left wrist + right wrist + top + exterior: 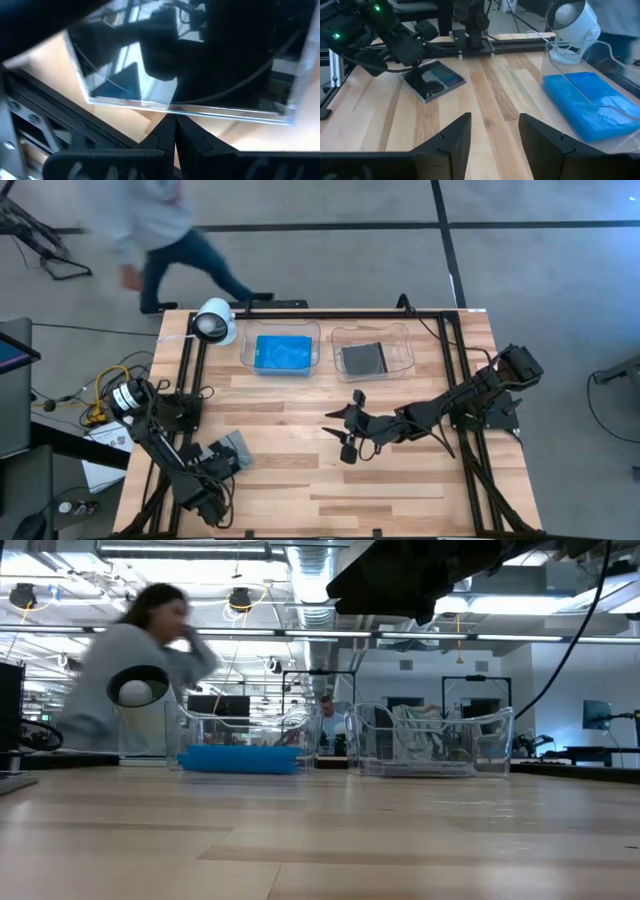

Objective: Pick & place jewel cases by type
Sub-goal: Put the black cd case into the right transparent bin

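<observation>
- A thin, square jewel case with a clear shell and dark, mirror-like inside (234, 448) lies flat on the table near its left edge. It is turned out of line with the table, corners pointing diamond-wise, so no side runs along the planks.
- Its glossy face reflects dark shapes; a clear edge rims it in the left wrist view (190, 60).
- The left gripper (172, 131) sits right at that case's edge, fingers pressed together with no gap and nothing between them.
- Bright translucent blue cases (283, 352) lie flat in the left clear rounded plastic tray (247, 340) at the table's far side.
- A dark grey case (363, 358) lies in the right clear tray (398, 340), just beside the first tray.
- The right gripper (348, 430) hangs above the bare middle of the table, fingers spread and empty.
- The table (300, 480) is light wooden planks in a black frame; a white lamp (215, 322) stands beside the blue tray.
- Beyond lies grey floor, where a blurred person in a grey top (150, 220) is passing.
</observation>
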`<action>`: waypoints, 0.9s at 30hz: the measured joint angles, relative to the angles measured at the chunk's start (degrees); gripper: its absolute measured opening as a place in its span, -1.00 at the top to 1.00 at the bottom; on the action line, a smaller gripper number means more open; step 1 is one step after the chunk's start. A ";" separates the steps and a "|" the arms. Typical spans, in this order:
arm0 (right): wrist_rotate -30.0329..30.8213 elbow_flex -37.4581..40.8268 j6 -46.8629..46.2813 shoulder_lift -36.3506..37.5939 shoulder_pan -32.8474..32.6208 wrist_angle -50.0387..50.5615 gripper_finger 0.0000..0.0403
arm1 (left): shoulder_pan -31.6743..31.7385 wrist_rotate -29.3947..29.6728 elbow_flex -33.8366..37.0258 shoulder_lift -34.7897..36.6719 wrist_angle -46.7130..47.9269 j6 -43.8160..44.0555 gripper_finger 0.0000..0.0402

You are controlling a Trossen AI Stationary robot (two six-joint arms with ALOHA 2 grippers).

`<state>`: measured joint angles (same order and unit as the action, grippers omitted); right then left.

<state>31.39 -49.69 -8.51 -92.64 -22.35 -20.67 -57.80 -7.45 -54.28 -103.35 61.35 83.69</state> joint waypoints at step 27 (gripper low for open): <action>-5.13 0.02 -12.73 -0.37 0.74 8.76 0.21 | 9.62 24.43 3.28 -0.36 -2.00 -15.28 1.00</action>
<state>26.25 -49.67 -21.25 -93.01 -21.61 -11.91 -48.18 16.98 -51.00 -103.71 59.35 68.42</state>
